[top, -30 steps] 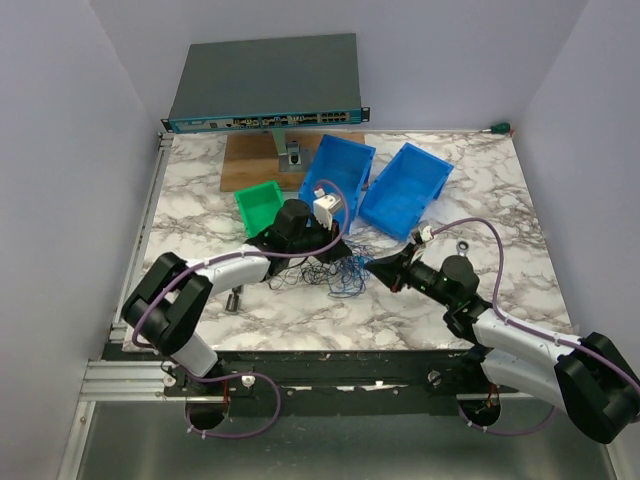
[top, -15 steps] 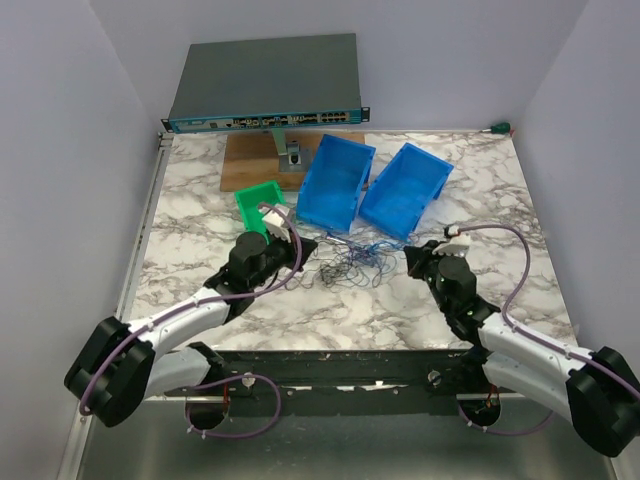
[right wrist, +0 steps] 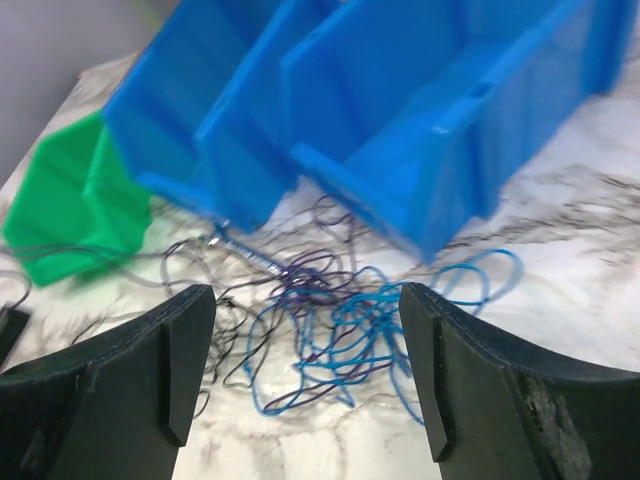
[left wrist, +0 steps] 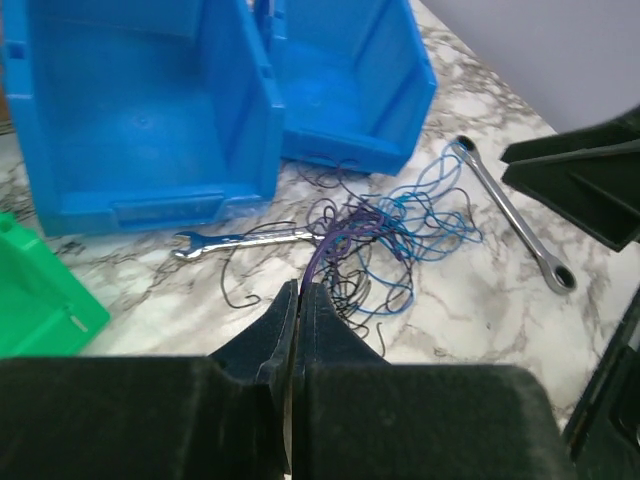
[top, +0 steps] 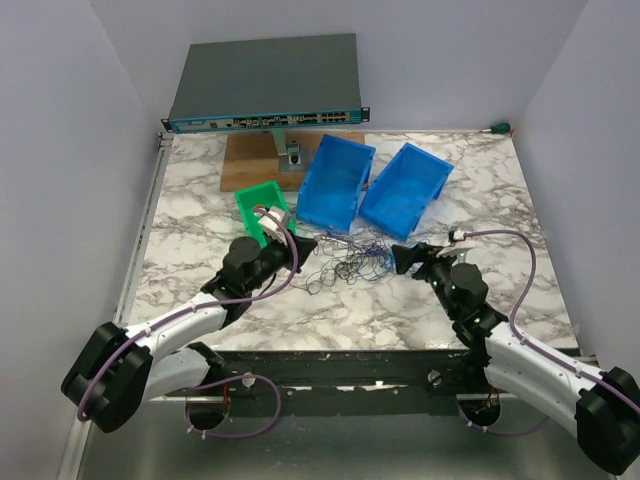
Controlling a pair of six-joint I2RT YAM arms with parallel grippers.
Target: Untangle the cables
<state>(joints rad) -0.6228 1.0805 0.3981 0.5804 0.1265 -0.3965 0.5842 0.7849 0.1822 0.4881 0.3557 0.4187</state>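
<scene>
The cables [top: 350, 262] lie as a loose scribble of thin blue and dark strands on the marble table [top: 195, 200]. They sit just in front of the two blue bins [top: 335, 185], between the two grippers. A few purplish strands run from the clump into the left gripper [left wrist: 300, 290], whose jaws are pressed together on them. The right gripper [right wrist: 305, 335] faces the tangle from the other side, jaws spread wide with nothing between them, and blue loops lie just ahead of its fingers.

The step in hand looks like taking a second hold so the clump can be drawn apart. To do it well, the right gripper should pick an outlying blue loop on its own side, not the dense middle, and close on only a few strands. The pull should then go slowly away from the left, so knots loosen and do not tighten. A silver wrench [left wrist: 240, 238] lies at the tangle's edge near the bins; strands could snag on it, so the pull is best kept clear of it.
</scene>
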